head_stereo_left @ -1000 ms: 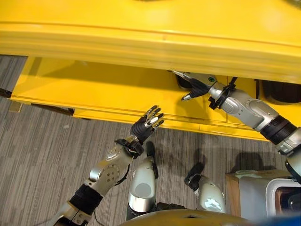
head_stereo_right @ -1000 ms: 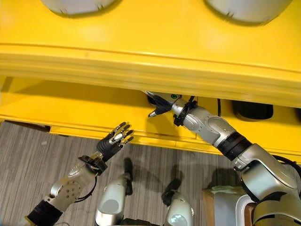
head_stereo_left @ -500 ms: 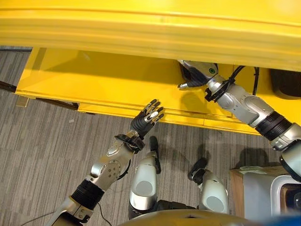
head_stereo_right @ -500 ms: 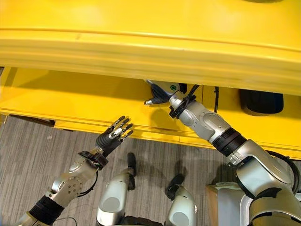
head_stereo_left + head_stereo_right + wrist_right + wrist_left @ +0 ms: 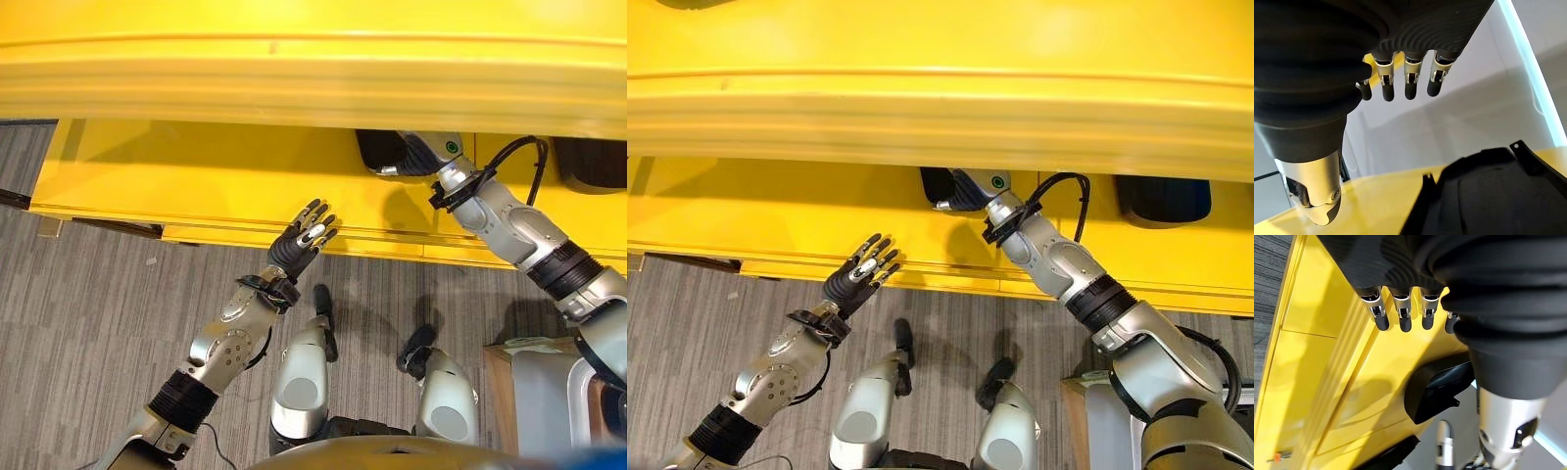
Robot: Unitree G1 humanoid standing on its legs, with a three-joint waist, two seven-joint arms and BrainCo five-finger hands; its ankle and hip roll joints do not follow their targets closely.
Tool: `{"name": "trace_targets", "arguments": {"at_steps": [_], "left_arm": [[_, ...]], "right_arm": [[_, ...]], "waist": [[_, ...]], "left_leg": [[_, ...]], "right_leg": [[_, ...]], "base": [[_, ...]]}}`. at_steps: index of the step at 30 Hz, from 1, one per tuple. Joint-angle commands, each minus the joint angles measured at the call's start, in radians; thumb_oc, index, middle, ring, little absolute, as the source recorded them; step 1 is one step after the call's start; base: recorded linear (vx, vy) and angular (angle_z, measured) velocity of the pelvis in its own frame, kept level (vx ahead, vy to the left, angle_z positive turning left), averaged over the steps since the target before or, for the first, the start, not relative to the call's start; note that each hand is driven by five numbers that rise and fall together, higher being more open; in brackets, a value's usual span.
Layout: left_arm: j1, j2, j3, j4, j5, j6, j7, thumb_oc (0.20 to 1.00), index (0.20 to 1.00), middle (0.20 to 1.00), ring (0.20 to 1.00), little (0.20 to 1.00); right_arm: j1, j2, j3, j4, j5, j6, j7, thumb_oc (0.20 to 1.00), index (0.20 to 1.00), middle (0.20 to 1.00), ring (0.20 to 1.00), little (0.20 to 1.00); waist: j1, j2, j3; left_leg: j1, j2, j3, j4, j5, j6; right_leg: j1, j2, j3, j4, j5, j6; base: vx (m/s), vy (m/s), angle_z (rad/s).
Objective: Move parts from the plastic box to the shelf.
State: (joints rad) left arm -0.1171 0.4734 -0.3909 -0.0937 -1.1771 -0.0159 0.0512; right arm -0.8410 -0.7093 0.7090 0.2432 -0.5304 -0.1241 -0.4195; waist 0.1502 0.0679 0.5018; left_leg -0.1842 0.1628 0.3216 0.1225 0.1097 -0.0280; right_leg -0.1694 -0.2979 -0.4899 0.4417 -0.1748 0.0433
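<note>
A black moulded part (image 5: 377, 151) lies on the yellow shelf (image 5: 225, 186), tucked under the shelf's upper board (image 5: 294, 69). My right hand (image 5: 423, 155) reaches in beside it; its straight fingers (image 5: 1408, 81) hover over the part (image 5: 1484, 196) and hold nothing. A second black part (image 5: 591, 163) lies further right on the same shelf. Over the shelf's front edge my left hand (image 5: 302, 241) is spread open and empty. The left wrist view looks past its fingers (image 5: 1400, 313) to the first black part (image 5: 1437, 389).
A pale plastic container (image 5: 549, 392) stands on a brown surface at the lower right. Grey striped carpet (image 5: 88, 313) runs in front of the shelf. The upper board overhangs the shelf and hides its back.
My right hand has gone further in under the upper board, up to the black part. The camera has shifted a little; my left hand has barely moved.
</note>
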Motion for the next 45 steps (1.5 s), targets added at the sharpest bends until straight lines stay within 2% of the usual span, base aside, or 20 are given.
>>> {"name": "trace_targets", "arguments": {"at_steps": [1,2,6,8,10,14,17,18,20,21,22,23,24,26,27,28,30,35,40,45], "left_arm": [[0.032,-0.046,0.013,-0.086,-0.115,-0.124,-0.015,1.000,1.000,1.000,1.000,1.000],[0.072,-0.060,0.041,-0.091,-0.089,-0.139,-0.048,1.000,1.000,1.000,1.000,1.000],[0.108,-0.068,0.053,-0.087,-0.093,-0.159,-0.125,1.000,1.000,1.000,1.000,1.000],[0.126,-0.063,0.085,-0.078,-0.107,-0.165,-0.175,1.000,1.000,1.000,1.000,1.000],[0.129,-0.078,0.092,-0.074,-0.142,-0.148,-0.211,1.000,1.000,1.000,1.000,1.000],[0.105,-0.116,0.086,-0.049,-0.123,-0.126,-0.206,1.000,1.000,1.000,1.000,1.000],[0.073,-0.113,0.071,-0.040,-0.138,-0.082,-0.199,1.000,1.000,1.000,1.000,1.000],[0.037,-0.109,0.036,-0.033,-0.316,0.020,-0.204,1.000,1.000,1.000,1.000,1.000],[0.027,-0.105,0.026,-0.037,-0.298,0.009,-0.199,1.000,1.000,1.000,1.000,1.000],[0.027,-0.103,0.023,-0.038,-0.290,0.006,-0.197,1.000,1.000,1.000,1.000,1.000],[0.021,-0.081,0.012,-0.074,-0.260,0.020,-0.147,1.000,1.000,1.000,1.000,1.000],[0.046,-0.071,0.008,-0.092,-0.242,0.031,-0.123,1.000,1.000,1.000,1.000,1.000],[0.050,-0.069,0.006,-0.095,-0.230,0.030,-0.121,1.000,1.000,1.000,1.000,1.000],[0.062,-0.050,-0.003,-0.107,-0.169,0.015,-0.109,1.000,1.000,1.000,1.000,1.000],[0.057,-0.033,-0.002,-0.103,-0.186,0.022,-0.139,1.000,1.000,1.000,1.000,1.000],[0.062,-0.023,0.002,-0.098,-0.186,0.022,-0.166,1.000,1.000,1.000,1.000,1.000],[0.065,-0.015,0.010,-0.095,-0.190,0.019,-0.192,1.000,1.000,1.000,1.000,1.000],[0.045,0.002,0.026,-0.112,-0.218,-0.029,-0.202,1.000,1.000,1.000,1.000,1.000],[0.049,0.000,0.044,-0.134,-0.196,0.036,-0.201,1.000,1.000,1.000,1.000,1.000],[0.067,-0.001,0.033,-0.135,-0.172,0.085,-0.228,1.000,1.000,1.000,1.000,1.000]], "right_arm": [[0.000,0.009,-0.047,-0.112,0.128,-0.025,0.077,1.000,1.000,1.000,1.000,1.000],[0.041,0.014,-0.070,-0.166,0.097,-0.028,0.102,1.000,1.000,1.000,1.000,1.000],[0.090,-0.022,-0.086,-0.216,0.097,-0.006,0.123,1.000,1.000,1.000,1.000,1.000],[0.098,-0.039,-0.071,-0.196,0.098,-0.040,0.122,1.000,1.000,1.000,1.000,1.000],[0.095,-0.043,-0.059,-0.191,0.131,-0.050,0.146,1.000,1.000,1.000,1.000,1.000],[0.093,-0.042,-0.039,-0.220,0.123,-0.067,0.163,1.000,1.000,1.000,1.000,1.000],[0.116,-0.047,-0.055,-0.232,0.107,-0.059,0.171,1.000,1.000,1.000,1.000,1.000],[0.173,-0.046,-0.082,-0.227,0.037,-0.031,0.102,1.000,1.000,1.000,1.000,1.000],[0.187,-0.036,-0.098,-0.216,-0.028,-0.038,0.041,1.000,1.000,1.000,1.000,1.000],[0.190,-0.033,-0.102,-0.214,-0.036,-0.039,0.033,1.000,1.000,1.000,1.000,1.000],[0.240,-0.026,-0.157,-0.227,-0.101,-0.069,-0.029,1.000,1.000,1.000,1.000,1.000],[0.290,-0.023,-0.194,-0.267,-0.138,-0.080,-0.047,1.000,1.000,1.000,1.000,1.000],[0.294,-0.021,-0.196,-0.273,-0.144,-0.080,-0.047,1.000,1.000,1.000,1.000,1.000],[0.310,-0.022,-0.213,-0.328,-0.145,-0.054,-0.028,1.000,1.000,1.000,1.000,1.000],[0.336,-0.044,-0.224,-0.377,-0.148,-0.016,-0.031,1.000,1.000,1.000,1.000,1.000],[0.355,-0.066,-0.230,-0.398,-0.145,0.005,-0.052,1.000,1.000,1.000,1.000,1.000],[0.371,-0.088,-0.242,-0.409,-0.121,0.022,-0.066,1.000,1.000,1.000,1.000,1.000],[0.251,-0.111,-0.231,-0.345,-0.126,0.030,-0.170,1.000,1.000,1.000,1.000,1.000],[0.131,-0.136,-0.229,-0.317,-0.104,0.065,-0.160,1.000,1.000,1.000,1.000,1.000],[0.036,-0.184,-0.203,-0.317,-0.118,0.036,-0.112,1.000,1.000,1.000,1.000,1.000]], "waist": [[0.019,0.005,-0.032],[0.012,0.009,-0.032],[-0.021,0.010,-0.030],[-0.018,-0.024,-0.041],[-0.020,-0.050,-0.049],[-0.038,-0.082,-0.108],[-0.075,-0.081,-0.132],[-0.111,-0.086,-0.134],[-0.117,-0.094,-0.132],[-0.114,-0.096,-0.131],[-0.118,-0.101,-0.130],[-0.108,-0.102,-0.133],[-0.106,-0.102,-0.132],[-0.108,-0.088,-0.120],[-0.128,-0.075,-0.114],[-0.131,-0.074,-0.109],[-0.125,-0.082,-0.099],[-0.088,-0.099,-0.032],[-0.063,-0.094,-0.015],[-0.050,-0.078,-0.022]], "left_leg": [[0.026,0.058,-0.005,-0.030,0.007,-0.085],[0.040,0.091,0.041,-0.064,0.047,-0.108],[0.086,0.126,0.153,-0.057,0.044,-0.110],[0.078,0.153,0.123,0.116,-0.026,-0.084],[0.065,0.188,0.088,0.258,-0.026,-0.092],[0.117,0.133,0.026,0.268,-0.097,-0.065],[0.167,0.109,0.089,0.185,-0.160,-0.037],[0.179,0.096,0.130,0.153,-0.216,-0.009],[0.195,0.070,0.134,0.135,-0.258,0.004],[0.200,0.063,0.138,0.129,-0.261,0.008],[0.213,0.055,0.148,0.106,-0.272,0.011],[0.235,0.052,0.176,0.083,-0.269,0.007],[0.239,0.053,0.181,0.081,-0.269,0.006],[0.231,0.054,0.199,0.079,-0.273,0.019],[0.183,0.048,0.177,0.074,-0.255,0.034],[0.147,0.044,0.164,0.079,-0.237,0.040],[0.113,0.044,0.157,0.099,-0.229,0.032],[0.046,0.072,0.134,0.127,-0.202,0.002],[0.034,0.078,0.118,0.108,-0.169,-0.018],[0.034,0.084,0.109,0.096,-0.152,-0.029]], "right_leg": [[-0.009,0.052,-0.018,0.095,-0.062,-0.014],[0.020,0.055,-0.039,0.075,-0.060,-0.018],[0.057,0.059,-0.069,0.014,-0.038,-0.022],[0.029,0.025,-0.058,0.034,-0.036,-0.030],[0.011,0.019,-0.044,0.024,-0.027,-0.038],[-0.039,0.021,0.001,-0.016,0.007,-0.029],[-0.044,-0.001,-0.002,-0.035,0.039,-0.003],[-0.037,-0.032,0.008,-0.094,0.123,0.047],[-0.041,-0.075,0.028,-0.142,0.207,0.101],[-0.038,-0.081,0.033,-0.151,0.221,0.109],[-0.026,-0.132,0.041,-0.250,0.346,0.166],[-0.016,-0.165,0.010,-0.287,0.413,0.188],[-0.017,-0.172,0.004,-0.285,0.422,0.190],[-0.048,-0.182,0.034,-0.189,0.406,0.182],[-0.069,-0.115,0.123,-0.103,0.289,0.163],[-0.057,-0.060,0.145,-0.076,0.205,0.144],[-0.035,-0.028,0.123,-0.098,0.161,0.128],[-0.075,-0.013,0.093,-0.110,0.165,0.125],[-0.076,0.003,0.070,-0.101,0.138,0.104],[-0.077,0.003,0.056,-0.089,0.121,0.085]], "base": [[-0.04,-0.199,0.13],[-0.04,-0.185,0.17],[-0.09,-0.094,0.54],[-0.21,0.025,0.73],[-0.18,0.107,-0.09],[-0.13,0.379,-0.41],[-0.06,0.429,-0.26],[-0.04,0.521,0.08],[0.00,0.350,0.06],[0.04,0.287,-0.19],[0.06,0.270,-0.41],[0.05,0.259,-0.45],[-0.04,0.200,-0.40],[-0.18,0.164,-0.53],[-0.26,0.076,-0.63],[-0.22,0.012,-0.21],[-0.14,-0.118,0.57],[-0.17,-0.211,0.07],[-0.07,-0.149,-0.01],[-0.01,-0.024,0.00]]}}
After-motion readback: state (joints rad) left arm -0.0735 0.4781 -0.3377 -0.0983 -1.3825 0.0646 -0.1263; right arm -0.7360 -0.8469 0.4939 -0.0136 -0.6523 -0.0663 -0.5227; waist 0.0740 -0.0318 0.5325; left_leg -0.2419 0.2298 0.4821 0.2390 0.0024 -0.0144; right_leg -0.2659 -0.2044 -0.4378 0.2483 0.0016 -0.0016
